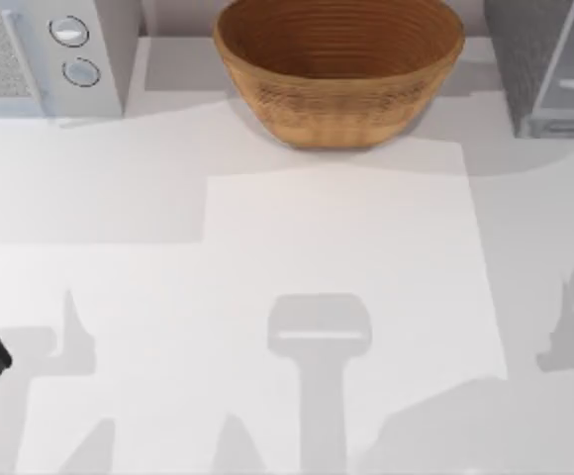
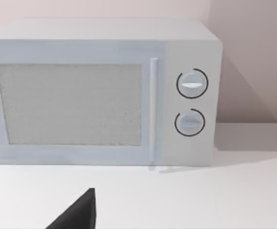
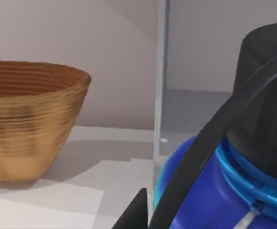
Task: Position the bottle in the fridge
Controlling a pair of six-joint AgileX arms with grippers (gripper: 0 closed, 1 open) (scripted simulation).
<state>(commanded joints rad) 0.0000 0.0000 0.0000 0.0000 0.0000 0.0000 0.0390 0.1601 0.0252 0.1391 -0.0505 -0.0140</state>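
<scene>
Right end effector [image 3: 186, 191]: dark finger crosses bottle [image 3: 215, 191] close before wrist camera; grip looks closed on bottle. Bottle beside open fridge [image 1: 544, 69], right of basket [image 1: 338, 69]. Left end effector [image 2: 76, 214] faces microwave [image 2: 100, 90]; opening cannot tell.

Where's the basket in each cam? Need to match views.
Top view: basket at back centre, between microwave and fridge.
Right wrist view: basket beside the fridge's door edge; right gripper holds the bottle up close.
Left wrist view: faces the microwave; left gripper low.
Shared landmarks: fridge, microwave.
</scene>
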